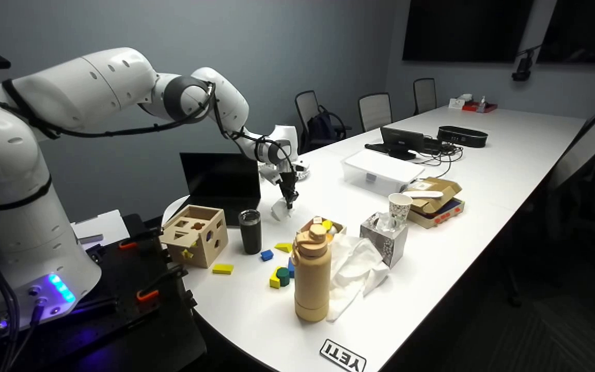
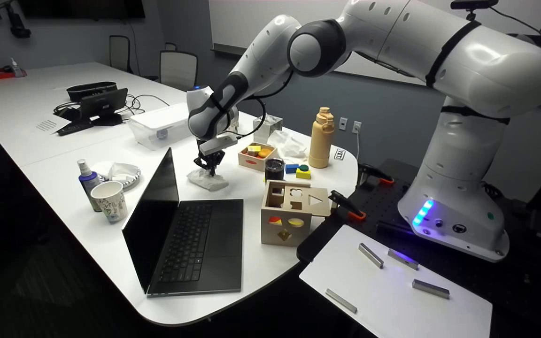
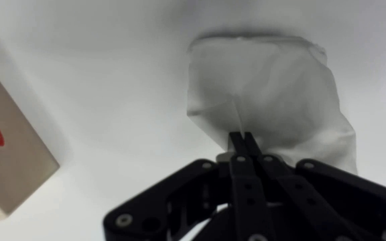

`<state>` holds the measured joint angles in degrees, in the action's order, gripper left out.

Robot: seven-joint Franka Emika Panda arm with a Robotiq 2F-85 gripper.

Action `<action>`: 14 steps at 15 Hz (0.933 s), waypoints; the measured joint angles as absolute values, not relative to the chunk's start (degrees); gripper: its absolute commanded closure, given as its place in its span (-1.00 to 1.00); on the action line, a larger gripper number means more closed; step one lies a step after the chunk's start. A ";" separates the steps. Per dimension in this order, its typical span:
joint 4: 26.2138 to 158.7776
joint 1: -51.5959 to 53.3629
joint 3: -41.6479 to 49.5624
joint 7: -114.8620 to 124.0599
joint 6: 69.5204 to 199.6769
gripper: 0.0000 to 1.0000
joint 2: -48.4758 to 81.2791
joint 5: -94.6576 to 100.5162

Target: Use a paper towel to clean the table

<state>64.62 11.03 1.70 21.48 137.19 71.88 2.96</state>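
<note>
– Where's the very long, glossy white table with the rounded end (image 1: pixel 514 160)?
– Right under the black two-fingered claw (image 3: pixel 243 135), stretching well past it
– And the white jointed robot arm with black bands (image 2: pixel 270 51)?
– The claw hangs from its far end
– The clear plastic box with the flat white lid (image 1: pixel 382 164)?
– Beyond the claw, on the side away from the white robot base (image 2: pixel 449 202)
– What about the open black laptop (image 2: pixel 219 249)?
– Near the claw, apart from it; the pale wooden cube with cut-out shapes (image 1: pixel 202 248) stands farther off, closer to the base
– The tall tan bottle with the looped cap (image 1: pixel 312 281)?
– Upright, across the claw from the laptop; the small open wooden tray with the red oval label (image 2: pixel 257 163) sits closer, just beside the claw but apart
– Then the creased white paper towel (image 3: pixel 280 87)?
– Beneath the claw, lying on the table; the claw is narrowed on it, a thin fold pinched between the tips
– Anything smaller?
– A yellow wedge-shaped block (image 1: pixel 283 247) and a little blue block (image 1: pixel 267 255), both on the bottle's side of the claw
</note>
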 measured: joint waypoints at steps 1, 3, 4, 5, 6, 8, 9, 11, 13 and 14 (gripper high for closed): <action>64.28 11.11 2.72 21.51 137.02 1.00 71.96 3.09; 64.23 11.25 5.09 21.61 136.71 1.00 71.90 3.85; 64.30 11.21 6.14 21.62 136.47 1.00 71.83 4.28; 64.47 11.12 6.97 21.57 135.91 1.00 71.69 4.54; 64.59 10.95 7.33 21.12 134.66 1.00 71.56 4.67; 65.04 10.30 6.46 17.28 130.67 1.00 71.24 4.67; 65.35 10.06 5.72 15.04 128.65 1.00 71.16 4.65; 66.08 9.81 4.08 11.16 125.18 1.00 71.15 4.64; 67.06 9.73 2.30 8.28 123.44 1.00 71.16 4.63; 67.38 9.73 1.29 7.22 123.20 1.00 71.19 4.63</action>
<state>67.38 9.73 1.29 7.22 123.20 71.19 4.63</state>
